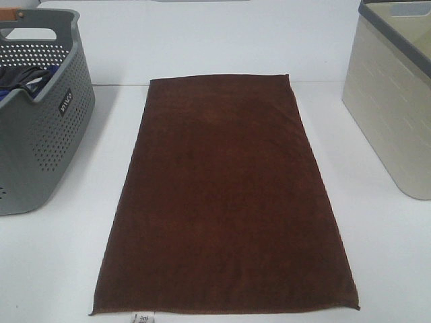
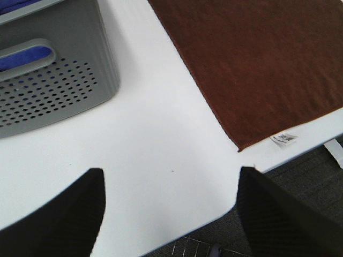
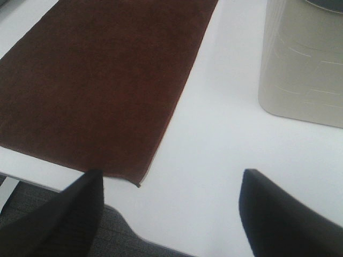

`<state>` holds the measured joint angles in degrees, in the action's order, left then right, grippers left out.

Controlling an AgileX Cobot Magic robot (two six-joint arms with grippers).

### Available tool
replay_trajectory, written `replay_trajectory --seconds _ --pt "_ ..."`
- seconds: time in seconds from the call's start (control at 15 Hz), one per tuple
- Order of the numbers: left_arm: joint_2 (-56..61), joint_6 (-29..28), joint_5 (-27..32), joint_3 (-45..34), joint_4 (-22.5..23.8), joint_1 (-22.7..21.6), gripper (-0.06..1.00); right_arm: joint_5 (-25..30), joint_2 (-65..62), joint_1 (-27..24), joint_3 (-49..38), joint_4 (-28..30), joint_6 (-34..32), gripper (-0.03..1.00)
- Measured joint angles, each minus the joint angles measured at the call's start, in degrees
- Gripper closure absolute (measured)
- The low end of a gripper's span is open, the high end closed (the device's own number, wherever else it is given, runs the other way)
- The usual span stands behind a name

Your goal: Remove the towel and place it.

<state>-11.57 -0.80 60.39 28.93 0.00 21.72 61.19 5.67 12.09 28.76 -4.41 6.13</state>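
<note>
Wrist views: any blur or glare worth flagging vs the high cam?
Left wrist: gripper fingers soft, out of focus; dark-brown plush towel fairly sharp. Right wrist: softer overall, fingers blurred. Exterior high: even light, faint shadows, white table bright, no hard glare.

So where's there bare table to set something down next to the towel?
Two bare strips of white table: one between the towel and the grey basket, one between the towel and the beige bin. The towel covers the middle, and the grey basket already holds clothes.
</note>
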Motion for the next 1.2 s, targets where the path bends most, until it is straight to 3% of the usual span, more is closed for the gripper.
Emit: replay_trajectory --seconds 0.07,0.2,0.4,1.2 --pt "0.4 0.0 -0.1 0.0 0.0 -5.7 0.28 0.0 0.0 -2.5 0.0 -0.1 0.0 0.29" --pt "2.8 0.0 -0.1 0.0 0.0 -12.0 0.28 0.0 0.0 -6.8 0.0 -0.2 0.0 0.29" --pt "7.8 0.0 -0.2 0.0 0.0 -16.6 0.28 0.0 -0.1 -10.7 0.0 -0.2 0.0 0.29" --pt "11.9 0.0 -0.2 0.0 0.0 -17.5 0.28 -0.1 -6.1 -11.9 0.0 -0.7 0.0 0.29"
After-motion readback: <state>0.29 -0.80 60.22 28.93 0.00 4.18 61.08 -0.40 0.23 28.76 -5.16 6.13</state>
